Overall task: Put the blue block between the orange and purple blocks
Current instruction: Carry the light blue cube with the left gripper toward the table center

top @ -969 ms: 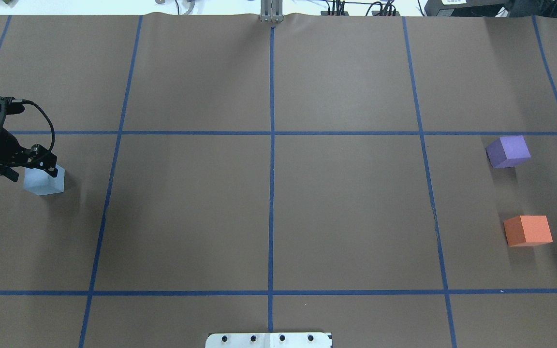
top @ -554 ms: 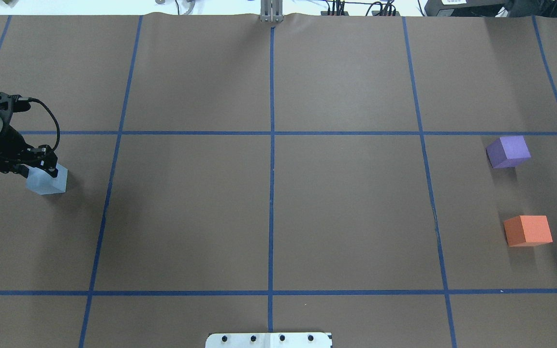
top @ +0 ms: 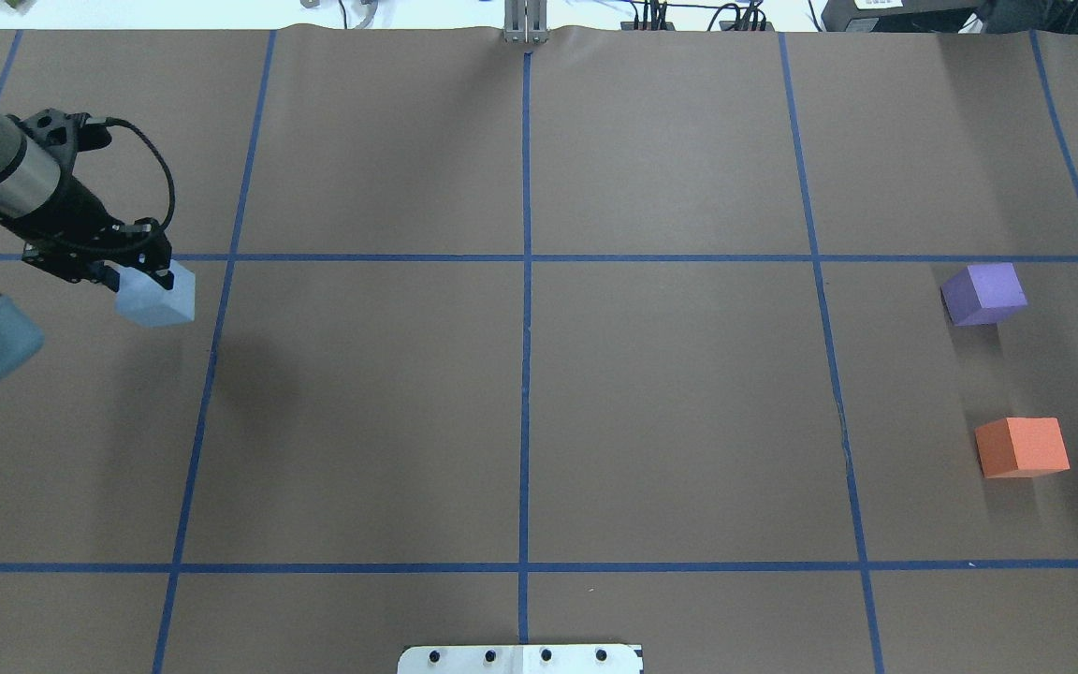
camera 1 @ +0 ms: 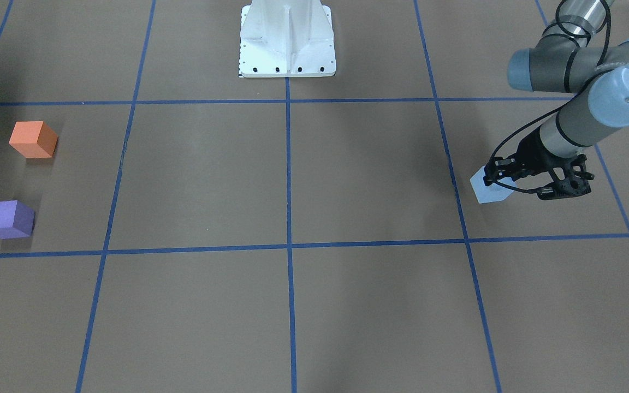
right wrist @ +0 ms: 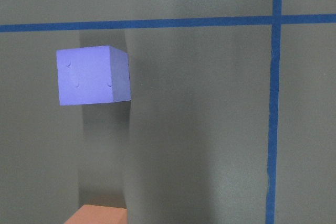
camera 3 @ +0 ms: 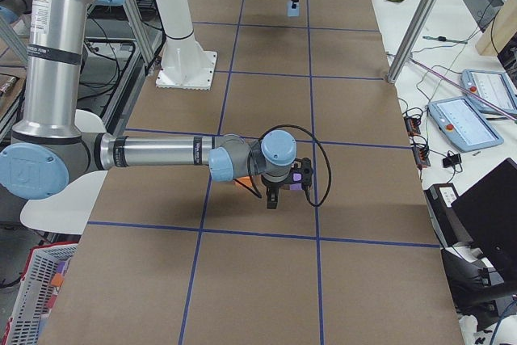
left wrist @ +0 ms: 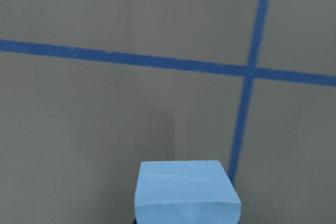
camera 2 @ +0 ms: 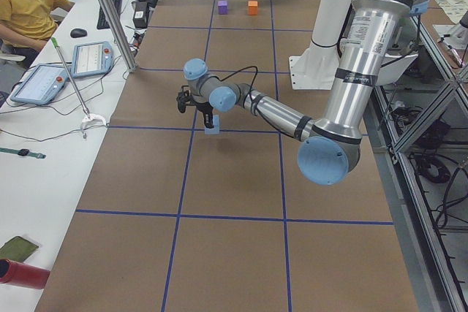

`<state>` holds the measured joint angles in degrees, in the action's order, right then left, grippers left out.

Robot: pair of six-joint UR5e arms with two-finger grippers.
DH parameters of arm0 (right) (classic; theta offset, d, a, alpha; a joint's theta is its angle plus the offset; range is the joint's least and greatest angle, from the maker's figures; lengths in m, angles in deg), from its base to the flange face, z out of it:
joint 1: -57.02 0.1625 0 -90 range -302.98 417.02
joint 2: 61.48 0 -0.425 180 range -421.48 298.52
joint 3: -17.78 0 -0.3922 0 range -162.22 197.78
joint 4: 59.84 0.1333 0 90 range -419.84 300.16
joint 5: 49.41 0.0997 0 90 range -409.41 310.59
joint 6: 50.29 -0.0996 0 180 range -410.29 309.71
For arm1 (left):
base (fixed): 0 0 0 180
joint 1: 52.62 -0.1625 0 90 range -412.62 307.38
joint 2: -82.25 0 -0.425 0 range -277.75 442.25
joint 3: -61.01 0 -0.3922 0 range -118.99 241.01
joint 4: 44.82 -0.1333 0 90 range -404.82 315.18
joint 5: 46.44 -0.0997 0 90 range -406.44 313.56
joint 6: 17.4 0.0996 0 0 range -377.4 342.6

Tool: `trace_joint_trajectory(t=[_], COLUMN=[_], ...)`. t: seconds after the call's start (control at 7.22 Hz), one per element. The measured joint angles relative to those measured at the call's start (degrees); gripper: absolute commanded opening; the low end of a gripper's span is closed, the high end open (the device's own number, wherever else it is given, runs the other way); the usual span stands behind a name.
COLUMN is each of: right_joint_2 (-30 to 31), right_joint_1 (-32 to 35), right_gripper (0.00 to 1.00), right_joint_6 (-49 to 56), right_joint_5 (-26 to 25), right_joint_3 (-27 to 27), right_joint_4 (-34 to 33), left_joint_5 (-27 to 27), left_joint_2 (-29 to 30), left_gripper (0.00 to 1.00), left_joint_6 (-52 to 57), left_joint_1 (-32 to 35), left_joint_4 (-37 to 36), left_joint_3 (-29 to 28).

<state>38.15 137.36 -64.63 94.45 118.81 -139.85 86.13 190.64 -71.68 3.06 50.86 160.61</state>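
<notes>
My left gripper (top: 135,273) is shut on the light blue block (top: 157,296) and holds it above the table at the left side. The gripper (camera 1: 499,177) and block (camera 1: 486,191) also show in the front-facing view. The block (left wrist: 186,192) fills the bottom of the left wrist view. The purple block (top: 983,293) and the orange block (top: 1021,446) sit apart at the far right, with a gap between them. My right gripper (camera 3: 273,199) hangs over those two blocks. It shows in the exterior right view and at the top edge of the left view, and it is open.
Blue tape lines divide the brown table cover into squares. The robot's white base plate (top: 520,658) is at the near edge. A side table with tablets (camera 2: 91,58) and a seated person (camera 2: 25,5) runs along the far side.
My left gripper has lifted the blue block off the table and carried it away from the robot and a little to the right. The purple and orange blocks have not moved.
</notes>
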Motion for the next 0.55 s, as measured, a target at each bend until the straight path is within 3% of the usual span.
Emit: trace_joint_trajectory(t=[0.28, 0.55], right_joint_2=[0.0, 0.0], right_joint_1=[0.0, 0.0], right_gripper=[1.00, 1.00], right_joint_6=[0.0, -0.1], right_joint_5=[1.4, 2.9], right_joint_3=[0.2, -0.1], right_joint_4=[0.0, 0.8], left_joint_5=[-2.4, -9.6], left_joint_2=[11.3, 23.6], left_gripper=[0.00, 0.00], left_joint_6=[-10.0, -15.1], left_joint_1=[-6.8, -15.8], left_joint_4=[-5.0, -7.1], left_joint_3=[1.2, -3.4])
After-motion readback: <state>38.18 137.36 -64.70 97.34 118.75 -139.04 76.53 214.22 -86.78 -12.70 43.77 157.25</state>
